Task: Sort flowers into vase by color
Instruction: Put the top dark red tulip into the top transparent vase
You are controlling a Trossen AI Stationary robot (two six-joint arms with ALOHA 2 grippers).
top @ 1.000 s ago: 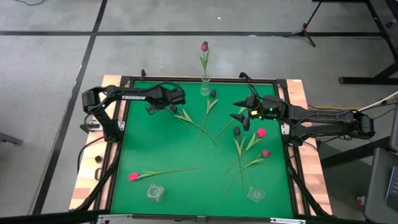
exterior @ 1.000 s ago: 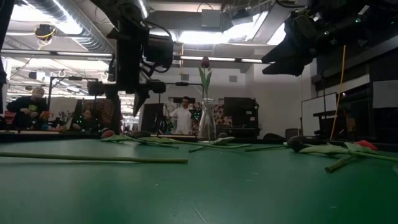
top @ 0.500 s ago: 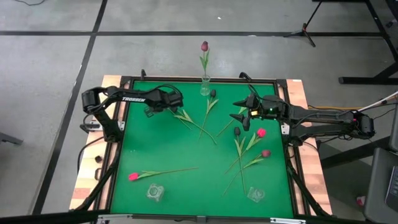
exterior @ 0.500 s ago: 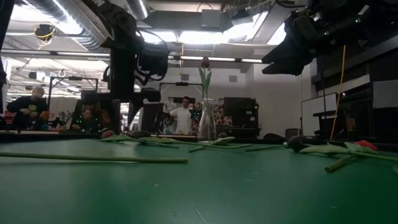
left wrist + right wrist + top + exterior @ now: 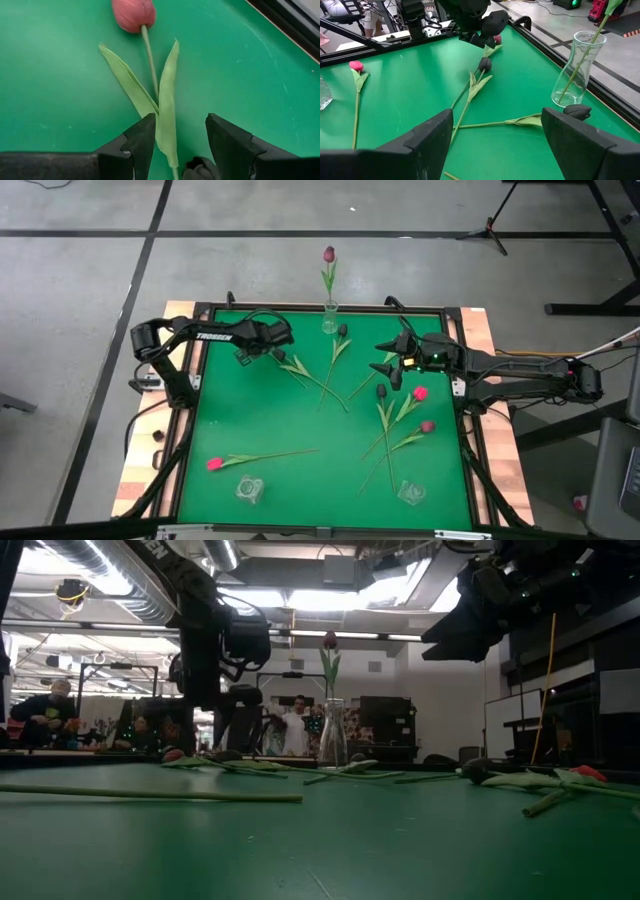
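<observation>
At the upper left of the high view, the left hand (image 5: pixel 175 145) straddles a pink tulip (image 5: pixel 134 14) lying on the bench (image 5: pixel 260 420), fingers apart, and risks pinching only leaf, so the stem slips.

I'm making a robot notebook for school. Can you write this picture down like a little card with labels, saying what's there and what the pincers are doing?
surface: green table
tall vase: at far edge, holds one mauve tulip
other vases: two, at near edge, no flowers inside
left pincer: open, down over a pink tulip's stem
pink tulip: lying flat
right pincer: open, raised above table
loose flowers: several lying flat
</observation>
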